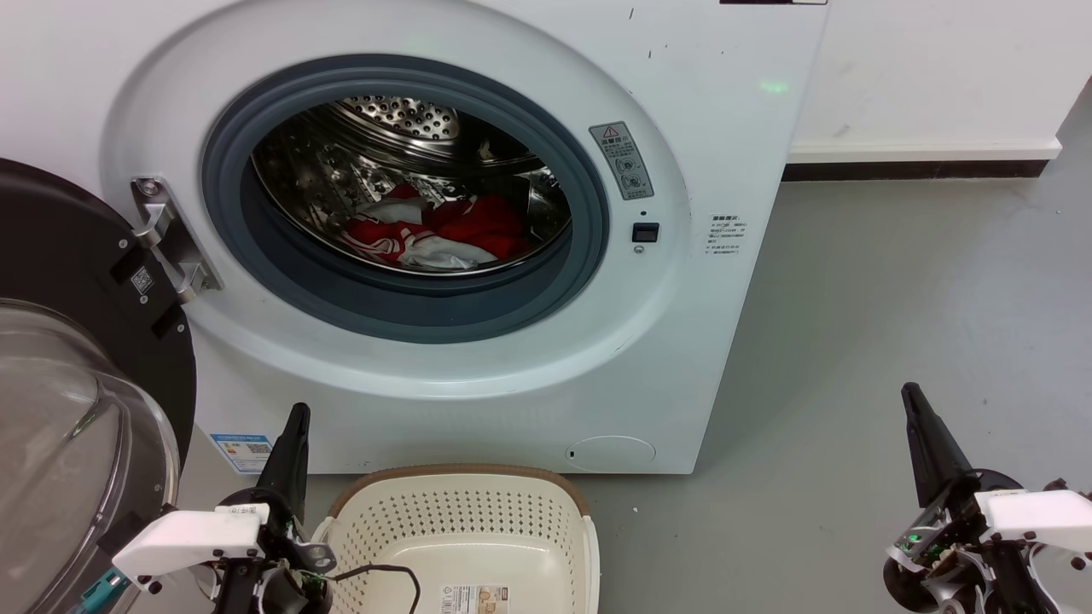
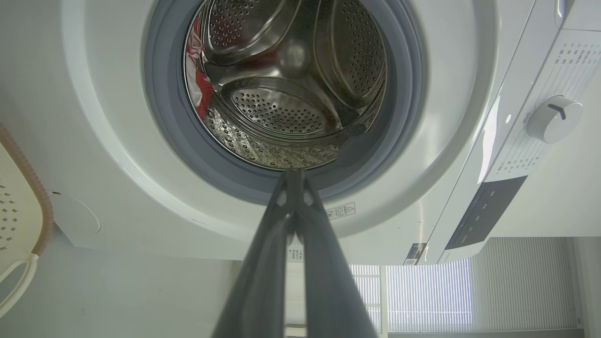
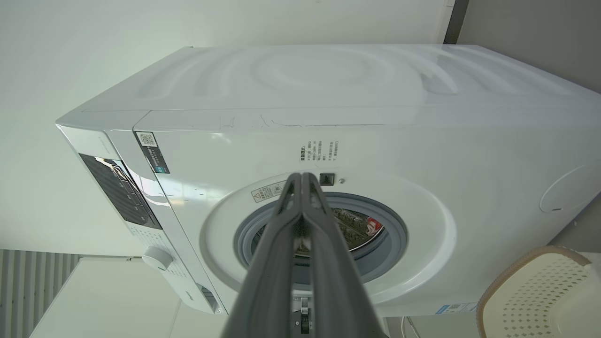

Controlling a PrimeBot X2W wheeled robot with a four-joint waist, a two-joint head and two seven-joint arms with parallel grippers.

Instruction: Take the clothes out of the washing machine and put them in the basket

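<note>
Low in the drum (image 1: 401,119) of the washing machine (image 1: 478,409), red-and-white clothes (image 1: 465,226) in a heap; just near of it, the basket (image 1: 461,512) with a sticker label (image 1: 474,599) on its bottom. Door (image 1: 60,247) swung open at left, grey floor (image 1: 853,341) spreading right. By the basket's left rim the left gripper (image 1: 297,415), well apart rightward the right gripper (image 1: 911,394), both pinched closed, holding nothing.

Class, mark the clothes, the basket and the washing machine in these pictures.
the clothes (image 1: 482,226): head view, red fabric on the heap's right side.
the basket (image 1: 461,470): head view, far brown rim.
the washing machine (image 1: 725,136): head view, white front panel.
</note>
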